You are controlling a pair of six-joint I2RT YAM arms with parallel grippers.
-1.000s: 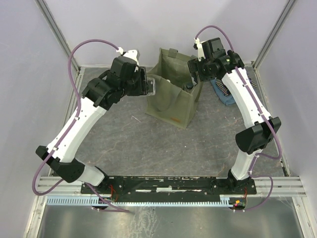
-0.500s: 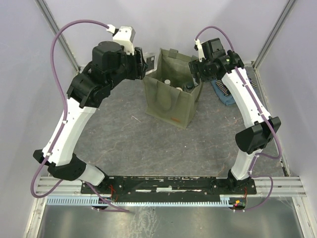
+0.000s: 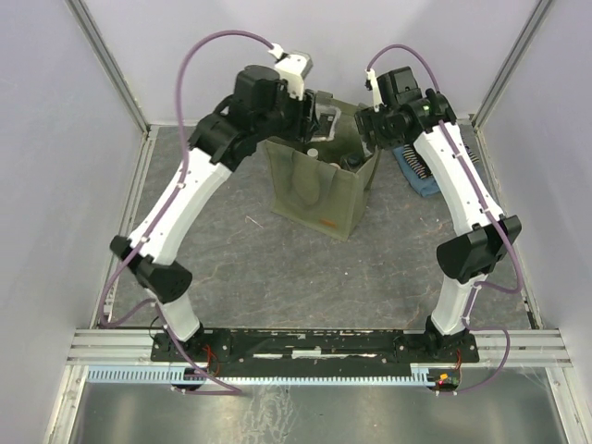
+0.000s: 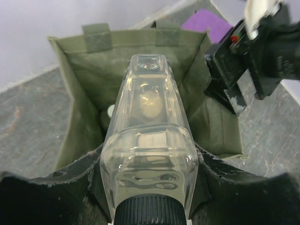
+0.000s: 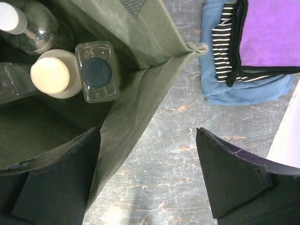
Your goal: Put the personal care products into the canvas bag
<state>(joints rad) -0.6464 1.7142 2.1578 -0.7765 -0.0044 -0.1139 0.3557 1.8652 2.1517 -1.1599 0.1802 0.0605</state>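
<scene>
The olive canvas bag (image 3: 314, 190) stands open at the back middle of the table. My left gripper (image 3: 319, 109) hangs over its mouth, shut on a clear rectangular bottle (image 4: 147, 140) with a dark cap; the bottle points down into the bag (image 4: 77, 98). My right gripper (image 5: 147, 133) is open and empty, its jaws astride the bag's right wall (image 5: 136, 108). Inside the bag stand a cream-white jar (image 5: 50, 74), a clear bottle with a dark cap (image 5: 96, 71), a clear bottle (image 5: 35, 30) with a white cap and part of another clear bottle (image 5: 9, 82).
A folded blue, striped and purple cloth (image 5: 255, 47) lies on the table right of the bag, also seen in the top view (image 3: 416, 174). The right gripper's body (image 4: 243, 56) is close to the bag's right rim. Grey walls enclose the table.
My left arm has risen and swung right with the bottle, from beside the bag's left wall to over its open mouth. The right arm has barely moved.
</scene>
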